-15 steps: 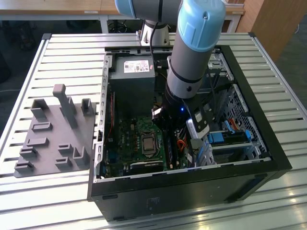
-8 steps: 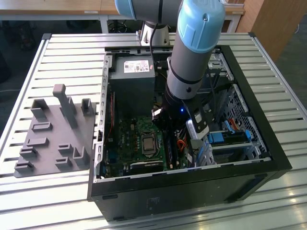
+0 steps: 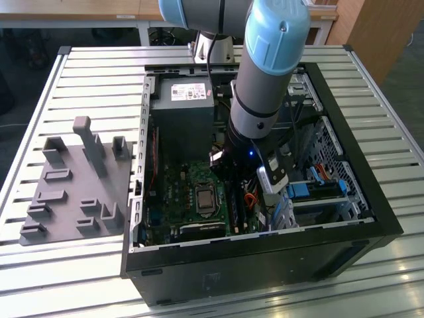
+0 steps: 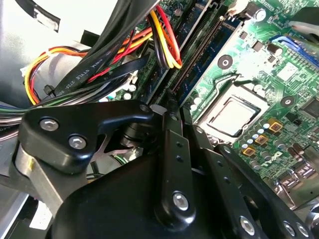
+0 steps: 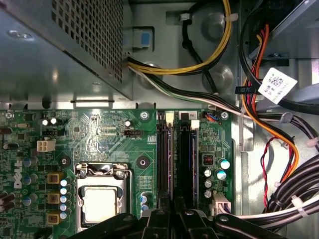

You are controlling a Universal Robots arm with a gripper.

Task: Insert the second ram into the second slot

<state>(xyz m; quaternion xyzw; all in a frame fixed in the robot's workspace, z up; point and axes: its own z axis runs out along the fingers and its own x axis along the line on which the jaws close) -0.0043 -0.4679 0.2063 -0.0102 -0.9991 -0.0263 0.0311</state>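
Blue memory stick (image 4: 214,52) standing on edge in a slot of the green circuit board (image 4: 279,59), beside the processor socket (image 4: 234,114). Black gripper (image 4: 162,110) right at one end of it; open or clenched cannot be told. Coloured cables (image 4: 159,35) close by.

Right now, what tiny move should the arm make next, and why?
Probably a slow press straight down: the gripper hangs directly over the two memory slots beside the processor socket, lined up with them. Whether anything is seated there, I cannot tell.
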